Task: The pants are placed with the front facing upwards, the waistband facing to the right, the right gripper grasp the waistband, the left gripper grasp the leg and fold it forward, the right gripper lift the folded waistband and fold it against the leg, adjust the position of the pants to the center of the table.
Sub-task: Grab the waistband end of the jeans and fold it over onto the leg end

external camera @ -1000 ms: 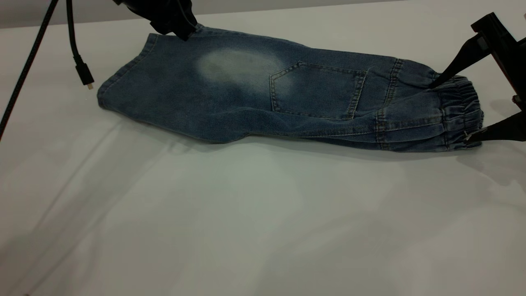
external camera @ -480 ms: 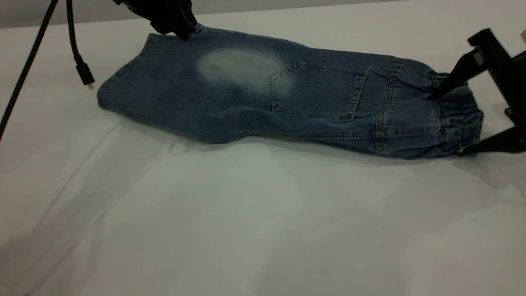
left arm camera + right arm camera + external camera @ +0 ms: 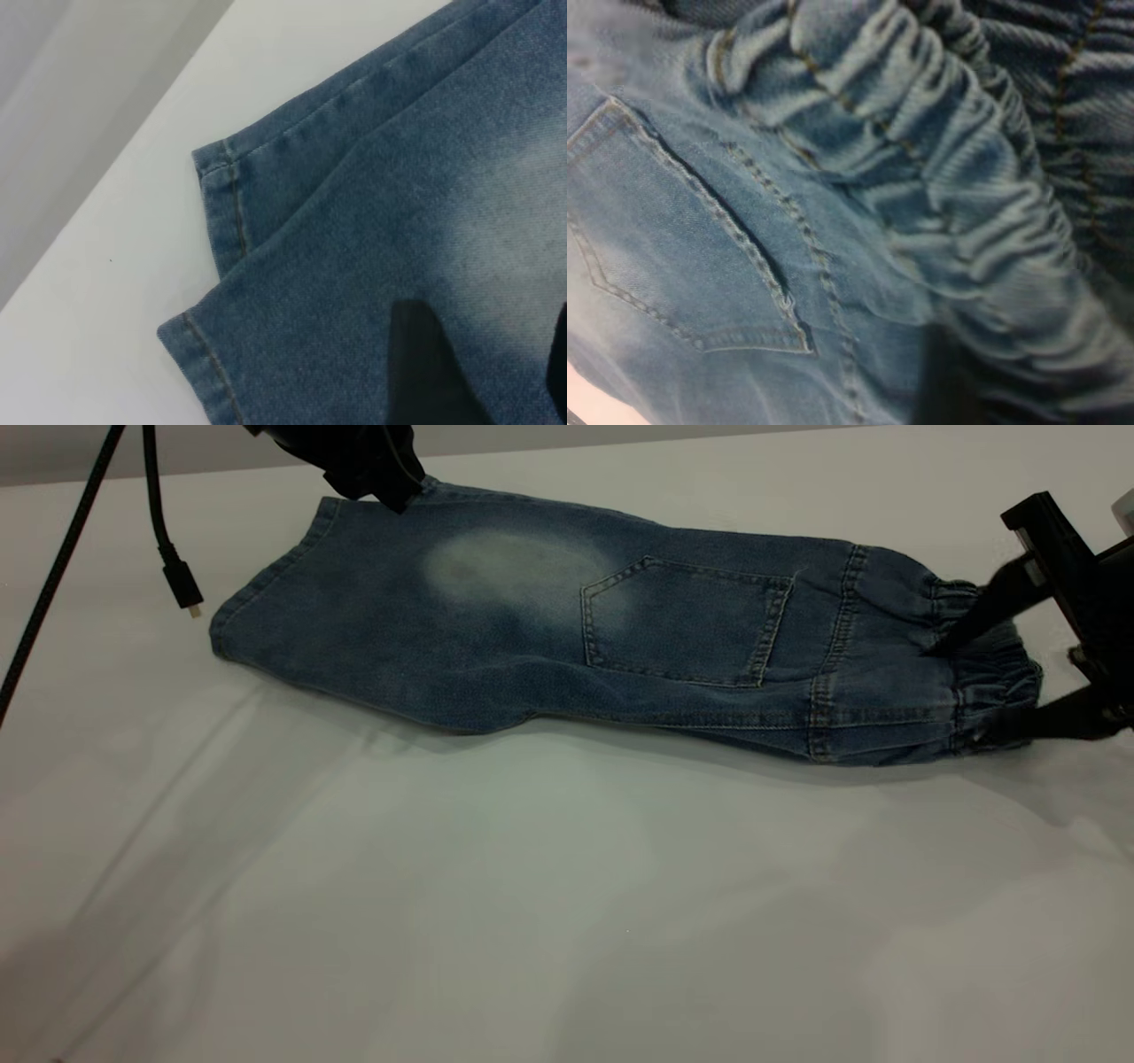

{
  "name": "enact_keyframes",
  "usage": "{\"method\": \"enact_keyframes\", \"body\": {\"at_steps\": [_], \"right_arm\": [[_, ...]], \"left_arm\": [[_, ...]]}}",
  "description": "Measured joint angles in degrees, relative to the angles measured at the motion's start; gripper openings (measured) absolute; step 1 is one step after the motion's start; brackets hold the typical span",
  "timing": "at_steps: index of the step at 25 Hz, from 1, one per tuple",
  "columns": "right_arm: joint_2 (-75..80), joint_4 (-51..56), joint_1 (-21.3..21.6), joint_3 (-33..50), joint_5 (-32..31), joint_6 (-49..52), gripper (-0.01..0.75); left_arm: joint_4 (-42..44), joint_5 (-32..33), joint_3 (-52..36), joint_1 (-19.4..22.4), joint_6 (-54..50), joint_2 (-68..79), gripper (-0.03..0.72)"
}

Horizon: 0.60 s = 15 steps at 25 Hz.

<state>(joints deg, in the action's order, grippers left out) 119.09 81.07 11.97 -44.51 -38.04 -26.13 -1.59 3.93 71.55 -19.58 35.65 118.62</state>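
My left gripper (image 3: 390,487) hovers over the leg's far edge, in from the hem; I cannot tell how its jaws stand. The pants (image 3: 532,646) lie folded lengthwise along the far edge, soft faded denim with tan stitching and a patch pocket (image 3: 682,620). By the right edge, my right gripper (image 3: 983,691) spreads its jaws around the ruffled elastic waistband (image 3: 997,669), ready to lift it.
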Motion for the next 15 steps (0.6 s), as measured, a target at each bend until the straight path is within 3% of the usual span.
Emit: {"method": "enact_keyframes", "body": {"at_steps": [6,15], "right_arm": [[0.0,-0.06,0.0,0.0,-0.96,-0.04,0.09],[-2.18,0.31,0.0,0.0,-1.28,-5.75,0.073]], "left_arm": [[-0.38,0.26,0.0,-0.41,-0.41,0.0,0.334],[-0.54,4.59,0.0,-3.04,-0.45,3.57,0.334]]}}
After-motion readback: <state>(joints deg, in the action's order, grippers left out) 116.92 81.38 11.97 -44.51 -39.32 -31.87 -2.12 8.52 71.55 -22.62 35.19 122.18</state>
